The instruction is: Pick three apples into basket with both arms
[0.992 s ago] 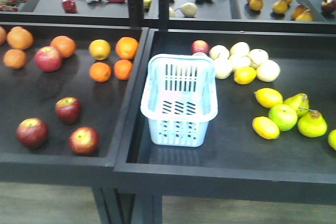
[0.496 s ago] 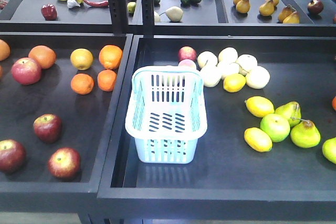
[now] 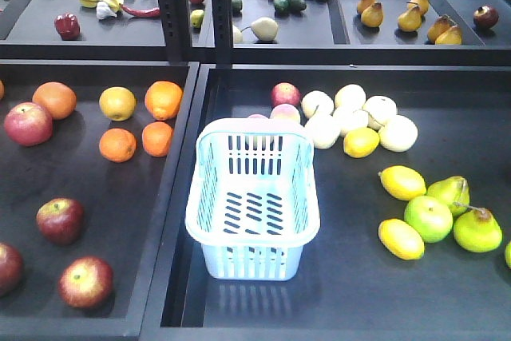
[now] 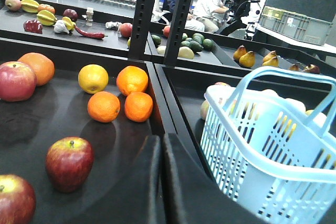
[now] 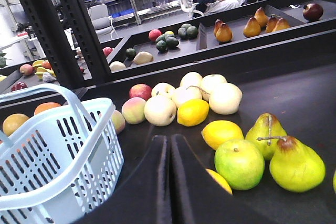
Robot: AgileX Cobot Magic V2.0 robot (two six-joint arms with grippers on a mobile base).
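Observation:
Three dark red apples lie at the front of the left tray: one (image 3: 60, 220), one (image 3: 85, 281), and one cut by the left edge (image 3: 4, 265). The pale blue basket (image 3: 254, 261) stands empty in the right tray, beside the divider. Neither arm shows in the front view. In the left wrist view my left gripper (image 4: 160, 139) is shut and empty above the divider, with an apple (image 4: 69, 163) to its left and the basket (image 4: 252, 150) to its right. My right gripper (image 5: 168, 139) is shut and empty, with the basket (image 5: 47, 166) to its left.
Oranges (image 3: 118, 144) and a pinkish apple (image 3: 28, 123) lie farther back in the left tray (image 3: 96, 197). Pale fruit (image 3: 351, 121), lemons (image 3: 402, 182), a green apple (image 3: 428, 218) and pears (image 3: 477, 229) fill the right tray. A black upright post (image 3: 172, 5) stands behind the divider.
The whole scene has slid down and grown larger in the front view, so the camera has come closer. Fruit and basket keep their places relative to one another.

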